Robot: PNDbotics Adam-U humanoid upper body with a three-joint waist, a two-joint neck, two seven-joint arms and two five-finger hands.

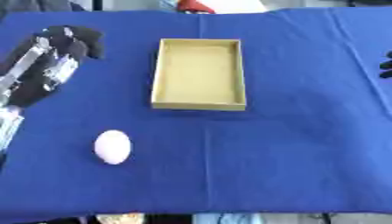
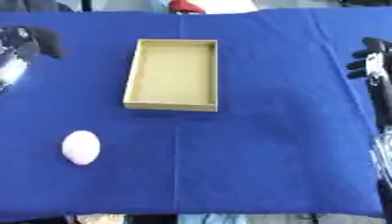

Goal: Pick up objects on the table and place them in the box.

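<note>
A blue cloth (image 1: 291,144) covers the table. A shallow yellow box (image 1: 199,104) sits at the far centre, open side up, with nothing inside. 1 white egg-shaped object (image 1: 113,147) lies on the cloth at the near left, well apart from the box. The left hand (image 1: 57,52) hangs above the far left, its fingers curled and holding nothing. The right hand (image 2: 370,61) shows at the right edge; whether its fingers are spread cannot be told.

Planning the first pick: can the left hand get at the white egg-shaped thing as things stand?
Probably yes: the left hand is on the same side as the white egg-shaped thing, with only bare blue cloth between them.
</note>
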